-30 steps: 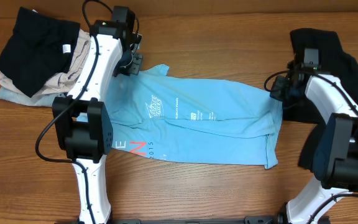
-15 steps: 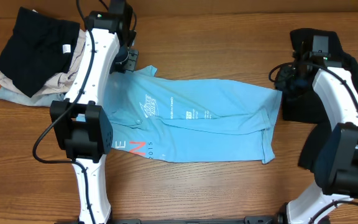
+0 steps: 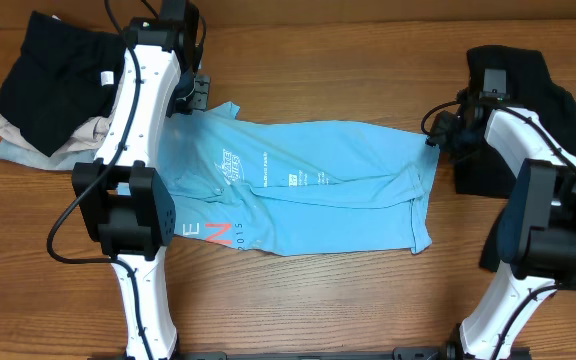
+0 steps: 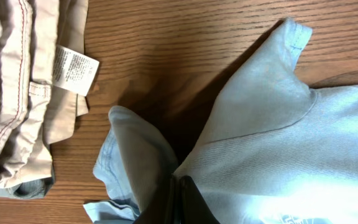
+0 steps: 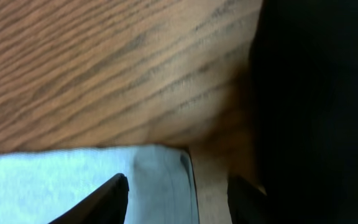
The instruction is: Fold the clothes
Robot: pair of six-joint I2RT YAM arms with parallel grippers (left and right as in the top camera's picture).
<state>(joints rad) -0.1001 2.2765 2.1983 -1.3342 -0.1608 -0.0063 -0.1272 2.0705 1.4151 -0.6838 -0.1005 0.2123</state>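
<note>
A light blue T-shirt (image 3: 308, 185) lies spread across the middle of the table, with white print and red letters near its left end. My left gripper (image 3: 198, 96) is shut on the shirt's back-left corner. In the left wrist view the fingers (image 4: 188, 199) pinch a fold of the blue cloth (image 4: 272, 124). My right gripper (image 3: 438, 130) stands open at the shirt's back-right corner. Seen from the right wrist, the shirt's hem corner (image 5: 157, 180) lies on the wood between the two spread fingers (image 5: 110, 198), untouched by either.
A pile of clothes sits at the back left: a black garment (image 3: 58, 65) on beige trousers (image 3: 83, 135), whose tag (image 4: 73, 70) shows close to my left gripper. More black clothing (image 3: 543, 100) lies at the right, just beside my right gripper.
My right gripper has opened and let go of the shirt's right corner. My left gripper has pulled its corner toward the back left, and the whole shirt has slid left.
</note>
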